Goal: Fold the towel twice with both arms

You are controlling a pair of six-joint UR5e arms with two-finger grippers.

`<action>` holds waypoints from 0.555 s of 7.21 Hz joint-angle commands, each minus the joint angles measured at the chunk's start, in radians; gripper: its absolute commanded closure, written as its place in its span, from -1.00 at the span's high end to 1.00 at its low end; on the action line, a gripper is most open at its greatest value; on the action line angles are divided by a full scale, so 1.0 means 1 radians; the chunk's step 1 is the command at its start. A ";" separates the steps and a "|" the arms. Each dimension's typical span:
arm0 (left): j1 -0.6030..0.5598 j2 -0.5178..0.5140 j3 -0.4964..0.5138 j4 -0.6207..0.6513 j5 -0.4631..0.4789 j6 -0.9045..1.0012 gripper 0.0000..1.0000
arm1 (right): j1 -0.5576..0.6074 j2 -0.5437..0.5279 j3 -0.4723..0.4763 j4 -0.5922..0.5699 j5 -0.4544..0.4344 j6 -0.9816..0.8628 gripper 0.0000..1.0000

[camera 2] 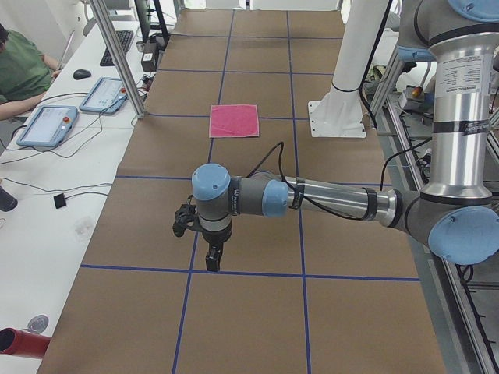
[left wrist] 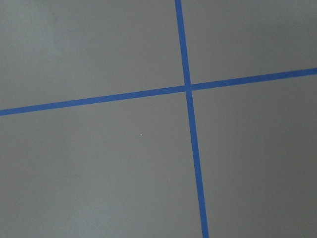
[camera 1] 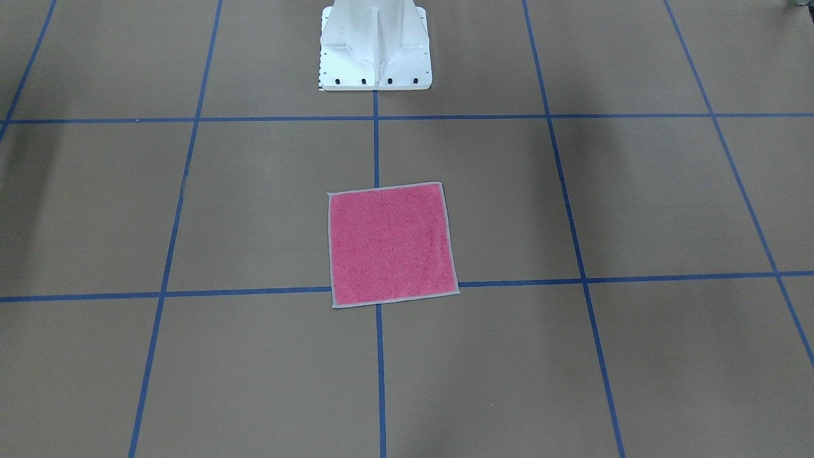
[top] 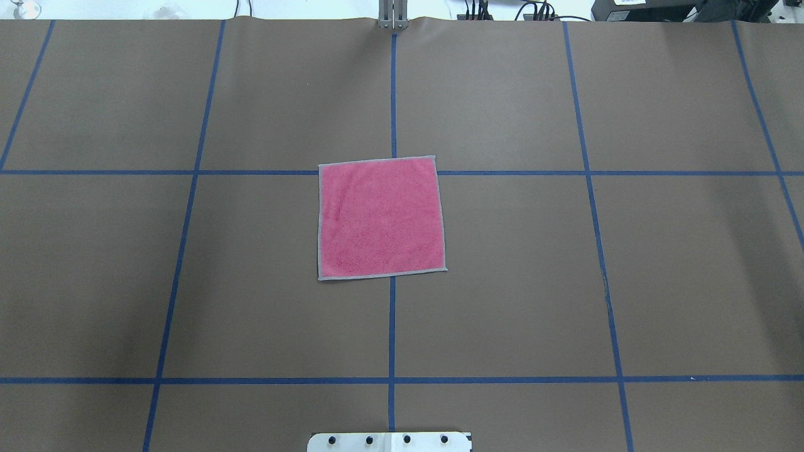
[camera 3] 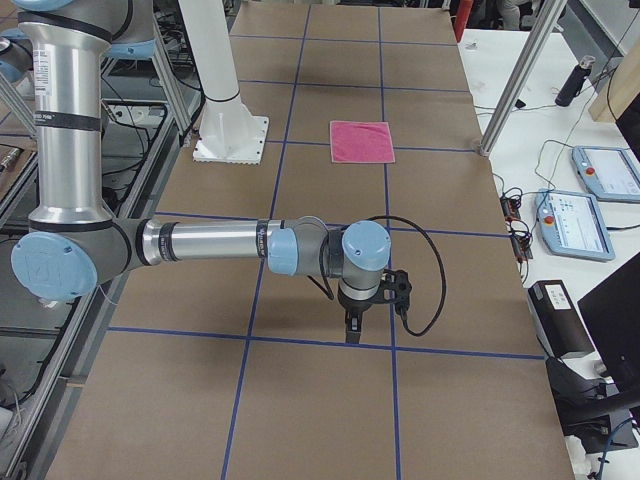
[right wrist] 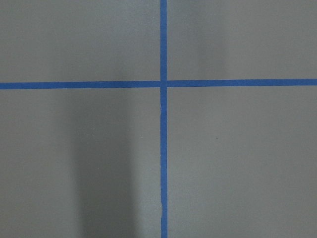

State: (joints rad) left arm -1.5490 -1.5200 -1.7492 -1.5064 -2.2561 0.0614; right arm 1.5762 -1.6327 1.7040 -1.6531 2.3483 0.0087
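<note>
Left gripper (camera 2: 212, 261) points straight down high above a blue tape line (camera 2: 257, 273). Only a side view catches it, so how far it is parted cannot be told, but it grips nothing. Right gripper (camera 3: 352, 330) hangs the same way at the table's other end, its opening equally unreadable. Left arm (camera 2: 335, 201) and right arm (camera 3: 210, 243) both reach out low and level. Towel (top: 380, 216) lies flat and unfolded, pink face up, mid-table (top: 565, 282) across a tape crossing, near the white pedestal (camera 1: 375, 57), well apart from both grippers.
</note>
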 commanded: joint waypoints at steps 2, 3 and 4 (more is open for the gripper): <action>0.000 0.000 -0.001 0.000 0.000 0.000 1.00 | 0.001 -0.003 -0.001 0.003 0.000 0.000 1.00; 0.000 -0.002 -0.001 0.000 0.000 0.000 1.00 | 0.001 -0.001 -0.001 0.003 0.000 0.002 1.00; 0.000 -0.006 -0.001 0.000 0.000 0.000 1.00 | 0.001 0.007 -0.003 0.001 0.000 0.007 1.00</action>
State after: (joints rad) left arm -1.5493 -1.5223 -1.7501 -1.5064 -2.2565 0.0614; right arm 1.5769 -1.6327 1.7023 -1.6509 2.3485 0.0108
